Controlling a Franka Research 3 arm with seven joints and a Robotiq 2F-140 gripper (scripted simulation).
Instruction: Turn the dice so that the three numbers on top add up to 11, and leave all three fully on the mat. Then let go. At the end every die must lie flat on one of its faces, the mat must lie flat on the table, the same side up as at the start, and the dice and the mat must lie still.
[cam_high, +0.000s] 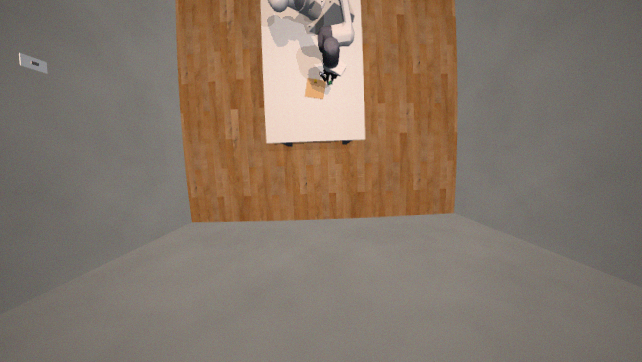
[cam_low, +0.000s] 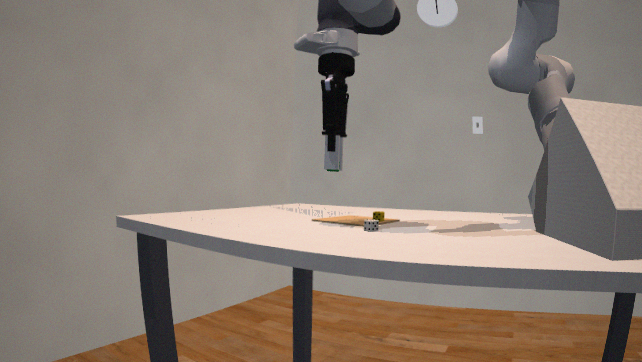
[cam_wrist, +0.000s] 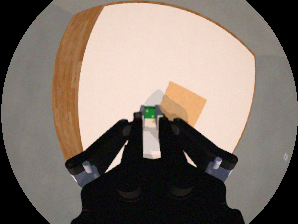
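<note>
My gripper hangs high above the table, fingers pointing down. It is shut on a small green die, which shows as a green sliver at the fingertips in the side view. The tan mat lies flat on the white table, below and to the right of the gripper. It also shows in the wrist view and the overhead view. A yellow die sits on the mat. A white die lies at the mat's near edge; I cannot tell whether it is on the mat.
A large grey house-shaped block stands on the right of the table next to the robot's arm. The table's front edge is near the mat in the side view.
</note>
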